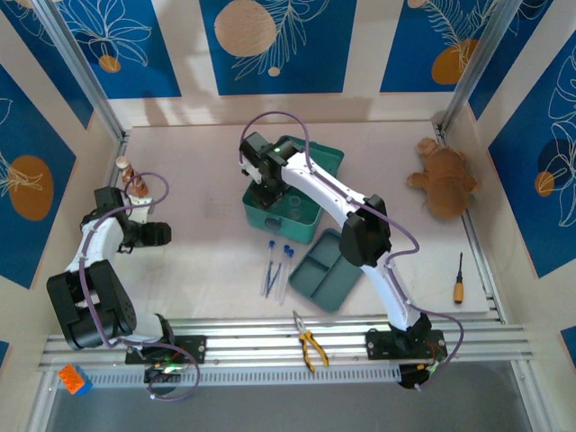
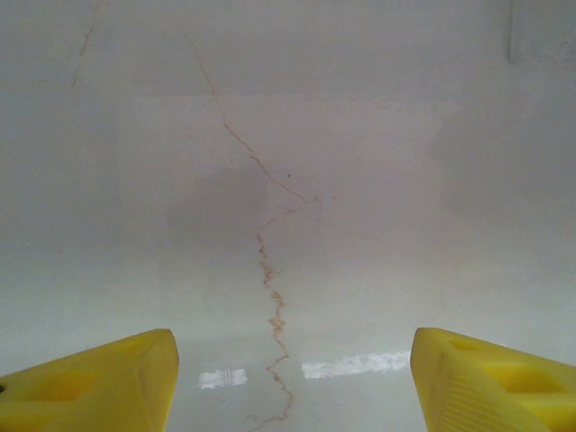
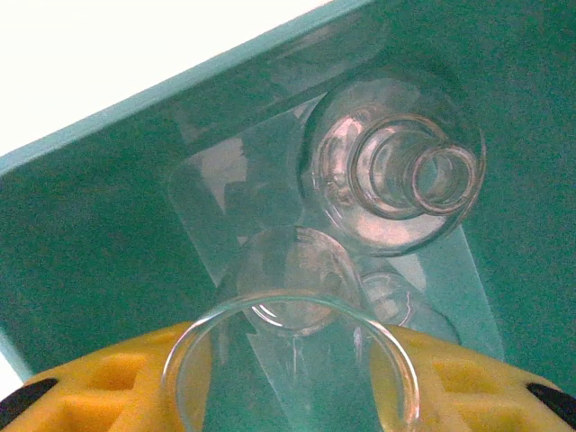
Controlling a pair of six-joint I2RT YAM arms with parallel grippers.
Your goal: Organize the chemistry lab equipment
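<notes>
Left hand [image 2: 292, 371] wide — pale table [image 2: 405, 180]

Bright, even light; soft-focus wrist close-ups

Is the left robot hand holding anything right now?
No, the yellow fingers of the left gripper stand apart, with bare table between them.
</notes>
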